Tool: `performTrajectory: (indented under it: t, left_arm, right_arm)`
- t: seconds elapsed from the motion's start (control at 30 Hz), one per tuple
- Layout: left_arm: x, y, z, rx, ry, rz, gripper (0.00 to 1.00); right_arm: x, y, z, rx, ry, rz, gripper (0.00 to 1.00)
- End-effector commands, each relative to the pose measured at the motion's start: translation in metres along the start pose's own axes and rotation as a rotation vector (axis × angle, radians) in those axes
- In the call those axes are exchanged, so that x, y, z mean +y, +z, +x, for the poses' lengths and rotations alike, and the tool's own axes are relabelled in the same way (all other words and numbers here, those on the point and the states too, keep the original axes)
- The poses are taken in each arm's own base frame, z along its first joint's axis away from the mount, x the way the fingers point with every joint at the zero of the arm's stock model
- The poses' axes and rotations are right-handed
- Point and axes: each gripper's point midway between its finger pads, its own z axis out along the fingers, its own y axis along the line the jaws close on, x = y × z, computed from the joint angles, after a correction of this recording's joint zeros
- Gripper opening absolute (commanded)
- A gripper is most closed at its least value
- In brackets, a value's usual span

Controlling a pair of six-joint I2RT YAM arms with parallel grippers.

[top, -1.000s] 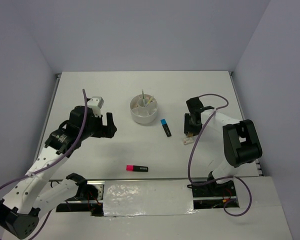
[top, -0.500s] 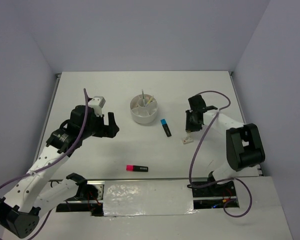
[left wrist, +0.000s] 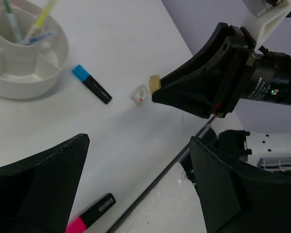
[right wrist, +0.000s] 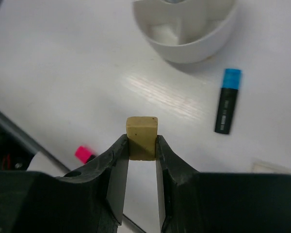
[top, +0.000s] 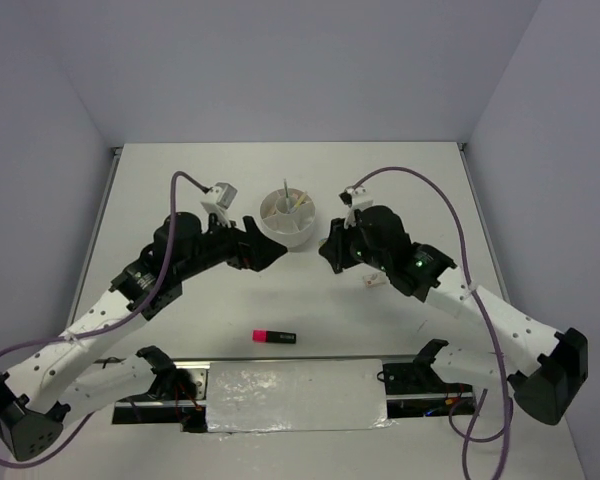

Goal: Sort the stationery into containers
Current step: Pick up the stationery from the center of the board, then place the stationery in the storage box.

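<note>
Tan eraser (right wrist: 142, 131) in right gripper (right wrist: 141, 143) shows only in wrist views.

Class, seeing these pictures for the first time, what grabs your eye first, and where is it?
The right gripper pinches a tan eraser above the table, near the divided white cup. The left gripper gapes wide open opposite it. A pink-and-black highlighter lies alone near the front edge.

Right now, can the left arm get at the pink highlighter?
Probably yes. The left tool is open and empty. The pink highlighter lies alone on the table, a little nearer the bases than the tool, with nothing over or against it.
</note>
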Motion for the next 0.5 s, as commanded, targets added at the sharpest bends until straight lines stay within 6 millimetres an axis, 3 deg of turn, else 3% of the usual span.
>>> performTrajectory:
  t: [0.0, 0.03, 0.13, 0.23, 0.47]
  left_arm:
    - [-0.049, 0.006, -0.028, -0.095, -0.025, 0.115, 0.97]
    - [-0.049, 0.010, -0.023, -0.081, -0.033, 0.096, 0.96]
    - [-0.049, 0.015, -0.017, -0.058, -0.050, 0.049, 0.92]
    - [-0.050, 0.023, -0.002, -0.004, -0.068, 0.027, 0.86]
    - [-0.049, 0.031, 0.007, 0.014, -0.080, -0.012, 0.78]
  right_arm:
    - [0.033, -0.024, -0.025, -0.151, -0.002, -0.078, 0.17]
    - [0.051, -0.035, -0.028, -0.188, -0.038, -0.139, 0.17]
    - [0.079, -0.048, -0.029, -0.243, -0.107, -0.238, 0.17]
    - [0.098, -0.057, -0.027, -0.276, -0.179, -0.311, 0.17]
    - [0.107, -0.051, -0.021, -0.271, -0.248, -0.297, 0.18]
